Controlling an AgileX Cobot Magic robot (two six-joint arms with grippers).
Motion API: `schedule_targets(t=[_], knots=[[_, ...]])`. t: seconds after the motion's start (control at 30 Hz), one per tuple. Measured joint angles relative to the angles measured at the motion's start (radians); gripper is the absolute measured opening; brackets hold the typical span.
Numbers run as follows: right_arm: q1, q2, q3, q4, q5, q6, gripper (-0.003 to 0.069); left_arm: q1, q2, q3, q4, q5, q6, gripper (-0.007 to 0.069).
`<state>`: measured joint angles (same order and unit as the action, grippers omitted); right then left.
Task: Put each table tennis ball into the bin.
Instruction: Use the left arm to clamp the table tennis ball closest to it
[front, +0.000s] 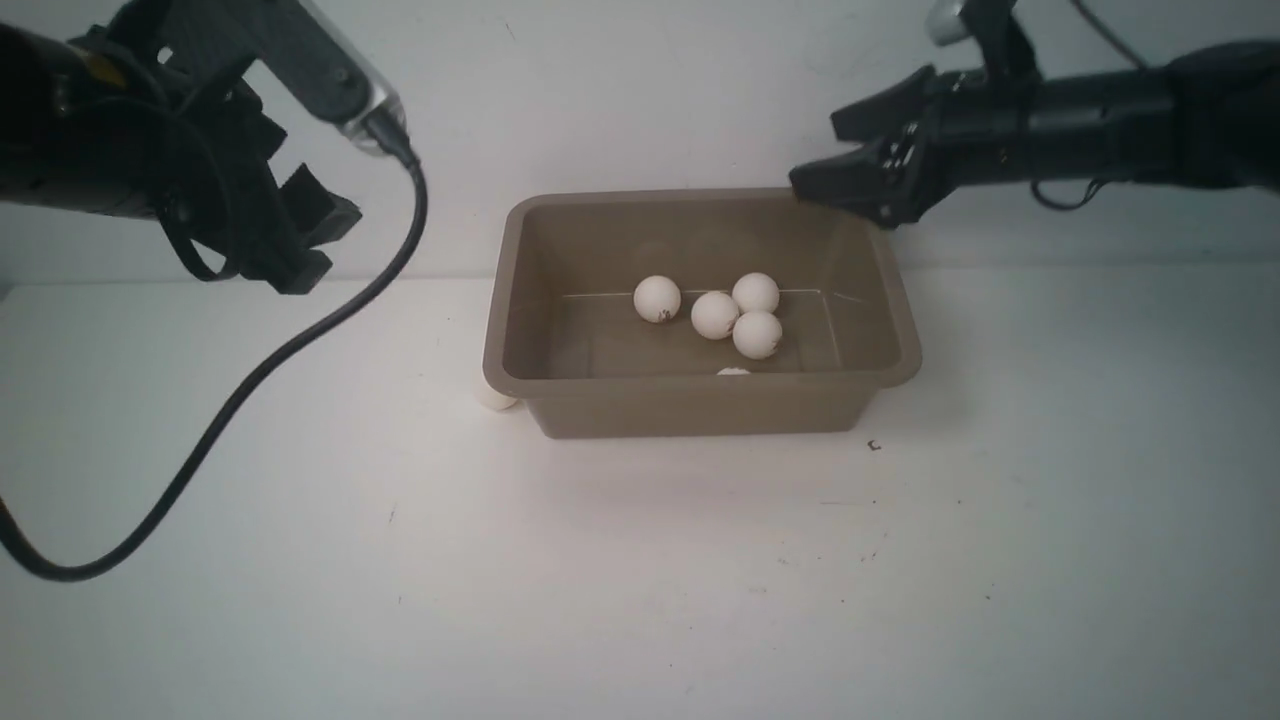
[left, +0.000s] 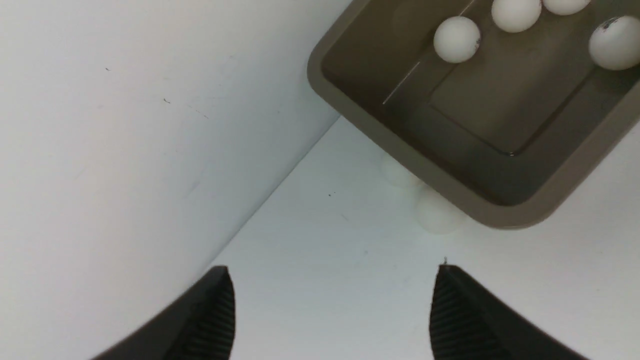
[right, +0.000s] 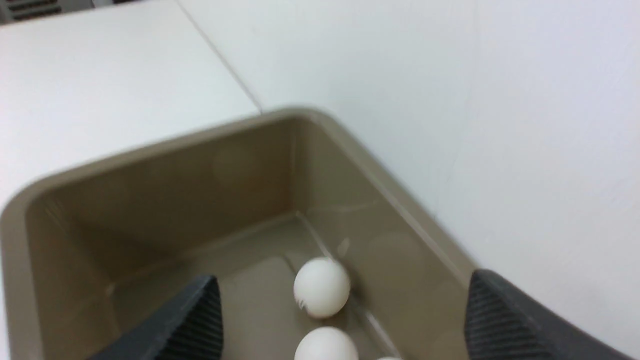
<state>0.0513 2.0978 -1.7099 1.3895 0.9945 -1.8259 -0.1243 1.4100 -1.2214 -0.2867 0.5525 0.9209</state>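
Both jaws spread wide, right over bin (front: 700, 410)

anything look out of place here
Yes: two table tennis balls lie on the table outside the bin, tucked under the rim along its left side; the other balls sit inside.

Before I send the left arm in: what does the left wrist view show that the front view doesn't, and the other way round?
Left wrist only: two table tennis balls lie on the table against the bin's left outer wall. One is at the near corner, and a fainter one sits behind it under the rim. Front only: the open right gripper over the bin's far right corner, and the whole bin. Both: four table tennis balls clustered inside the bin, and the near-corner one outside.
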Motion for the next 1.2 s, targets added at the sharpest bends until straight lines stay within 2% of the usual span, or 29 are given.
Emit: schedule_targets(t=[0.07, 0.1, 0.17, 0.23, 0.3, 0.33, 0.37, 0.5, 0.7, 0.93, 1.07, 1.2], knots=[[-0.014, -0.029, 0.0, -0.022, 0.018, 0.005, 0.0552, 0.045, 0.034, 0.02, -0.16, -0.048, 0.199, 0.0469], [-0.016, -0.03, 0.0, -0.024, 0.02, 0.007, 0.055, 0.045, 0.037, 0.022, -0.174, -0.049, 0.213, 0.0469], [-0.031, -0.041, 0.0, -0.046, 0.048, 0.025, 0.0536, 0.097, 0.102, 0.023, -0.391, -0.04, 0.411, 0.0469], [-0.038, -0.042, 0.0, -0.053, 0.057, 0.03, 0.0534, 0.121, 0.131, 0.023, -0.474, -0.02, 0.51, 0.0469], [-0.056, -0.042, 0.0, -0.062, 0.073, 0.043, 0.053, 0.173, 0.211, 0.023, -0.696, 0.054, 0.726, 0.0469], [-0.057, -0.042, 0.0, -0.064, 0.074, 0.043, 0.053, 0.176, 0.223, 0.023, -0.73, 0.06, 0.742, 0.0469], [-0.063, -0.042, 0.0, -0.068, 0.078, 0.05, 0.053, 0.203, 0.264, 0.023, -0.851, 0.103, 0.857, 0.0469], [-0.073, -0.043, 0.0, -0.084, 0.09, 0.058, 0.0528, 0.247, 0.353, 0.023, -0.993, 0.14, 1.036, 0.0469], [-0.074, -0.043, 0.0, -0.112, 0.097, 0.071, 0.0528, 0.26, 0.505, 0.023, -1.036, 0.165, 1.178, 0.0469], [-0.074, -0.043, 0.0, -0.119, 0.098, 0.077, 0.0528, 0.26, 0.669, 0.023, -1.184, 0.257, 1.359, 0.0469], [-0.074, -0.043, 0.0, -0.134, 0.098, 0.091, 0.0528, 0.26, 0.685, 0.022, -1.232, 0.255, 1.365, 0.0469], [-0.074, -0.043, 0.0, -0.149, 0.099, 0.099, 0.0528, 0.252, 0.685, 0.007, -1.234, 0.2, 1.264, 0.0469]])
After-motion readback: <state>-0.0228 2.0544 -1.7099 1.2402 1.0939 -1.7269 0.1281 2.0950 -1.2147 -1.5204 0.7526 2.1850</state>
